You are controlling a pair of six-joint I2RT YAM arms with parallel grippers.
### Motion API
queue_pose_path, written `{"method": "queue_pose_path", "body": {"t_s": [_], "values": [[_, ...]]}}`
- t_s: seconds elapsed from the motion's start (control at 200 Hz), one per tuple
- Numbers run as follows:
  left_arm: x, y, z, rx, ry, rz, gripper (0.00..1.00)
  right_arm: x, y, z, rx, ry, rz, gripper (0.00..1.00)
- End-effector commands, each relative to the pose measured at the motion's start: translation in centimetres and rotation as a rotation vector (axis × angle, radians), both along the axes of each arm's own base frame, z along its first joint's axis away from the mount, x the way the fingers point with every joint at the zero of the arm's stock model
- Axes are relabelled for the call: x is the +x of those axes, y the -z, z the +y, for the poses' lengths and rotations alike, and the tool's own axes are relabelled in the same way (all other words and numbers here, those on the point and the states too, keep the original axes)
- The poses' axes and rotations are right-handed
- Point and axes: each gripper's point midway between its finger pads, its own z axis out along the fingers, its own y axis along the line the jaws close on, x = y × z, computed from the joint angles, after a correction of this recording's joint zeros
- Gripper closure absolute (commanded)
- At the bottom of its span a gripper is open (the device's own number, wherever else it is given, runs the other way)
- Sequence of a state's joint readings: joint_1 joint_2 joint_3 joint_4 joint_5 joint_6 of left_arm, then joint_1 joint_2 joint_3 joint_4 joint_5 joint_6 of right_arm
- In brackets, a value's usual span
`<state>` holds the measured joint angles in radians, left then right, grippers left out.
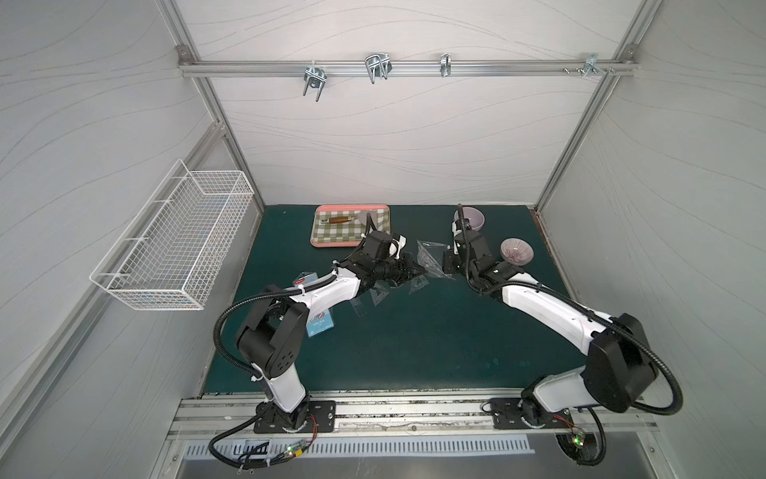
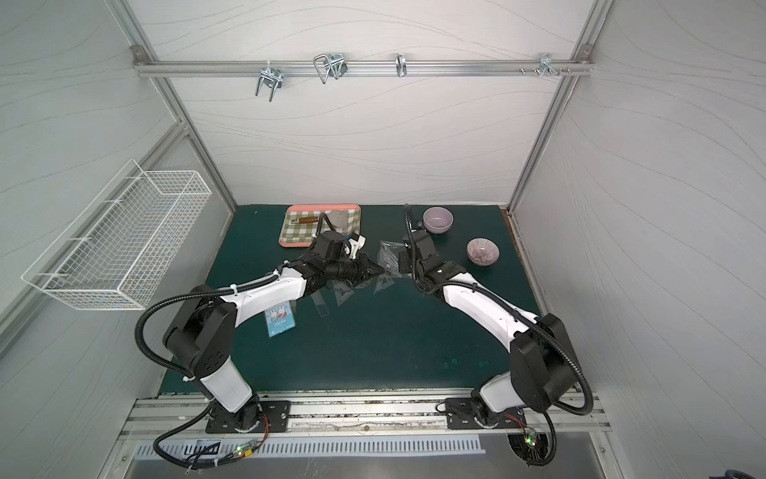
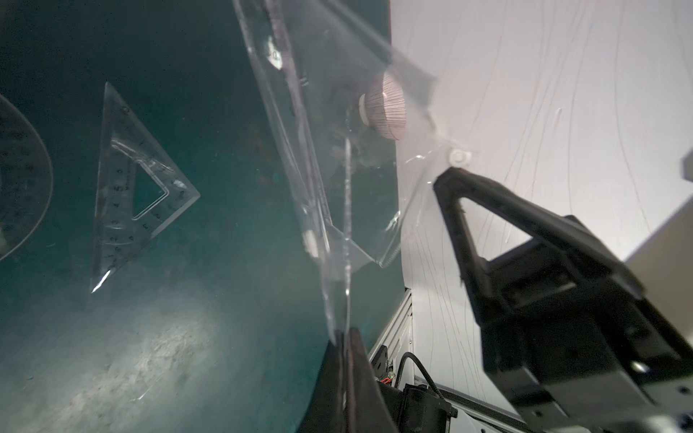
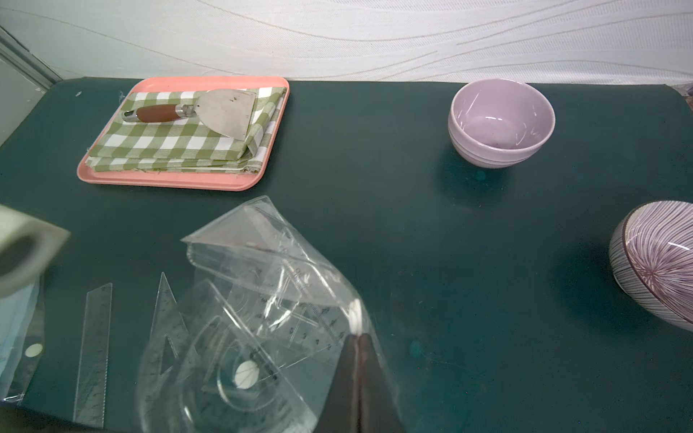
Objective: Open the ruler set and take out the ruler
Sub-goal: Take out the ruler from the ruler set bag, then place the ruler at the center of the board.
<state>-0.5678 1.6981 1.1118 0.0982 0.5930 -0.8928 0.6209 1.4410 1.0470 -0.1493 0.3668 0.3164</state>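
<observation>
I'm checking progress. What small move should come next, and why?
Probably lower the bag and let go: both the left gripper and right gripper are shut on it, and the ruler already lies out on the mat beside a triangle.

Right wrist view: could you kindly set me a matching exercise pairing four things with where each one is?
Things:
1. scraper
2. straight ruler
3. clear bag
4. plain lilac bowl

Places:
A. pinched in the jaws of the right gripper
B. upright near the back wall
C. on the checked cloth
D. flat on the green mat

Pairs: 1-C, 2-D, 3-A, 4-B.
</observation>
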Motion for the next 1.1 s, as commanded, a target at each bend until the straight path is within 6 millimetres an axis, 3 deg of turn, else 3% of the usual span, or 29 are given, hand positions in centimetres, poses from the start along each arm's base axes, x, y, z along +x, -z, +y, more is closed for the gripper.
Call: {"method": "queue_pose_path", "body": {"t_s": [0.0,0.17,0.29,0.555,0.88,1.095], "values": [[0.1,-3.8,-0.3,-0.076,0.038,-0.121,1.00,0.0,-0.7,-1.0,-0.013,0.026,-0.031,1.00],[-0.5,-4.4,-0.2,-0.085,0.054,-0.123,1.00,0.1,-0.3,-1.6,-0.029,0.040,-0.026,1.00],[-1.0,-3.8,0.3,-0.065,0.048,-0.102,1.00,0.2,-0.3,-2.2,-0.036,0.055,-0.027,1.00],[-3.4,1.4,1.1,0.010,0.087,0.025,1.00,0.1,-1.4,-4.8,-0.055,0.109,-0.048,1.00],[-7.7,7.9,-3.2,0.102,0.296,0.232,1.00,-0.4,-3.4,-9.1,-0.063,0.190,-0.087,1.00],[-9.0,10.1,-6.6,0.101,0.418,0.301,1.00,-1.1,-3.7,-10.2,-0.062,0.206,-0.094,1.00]]}}
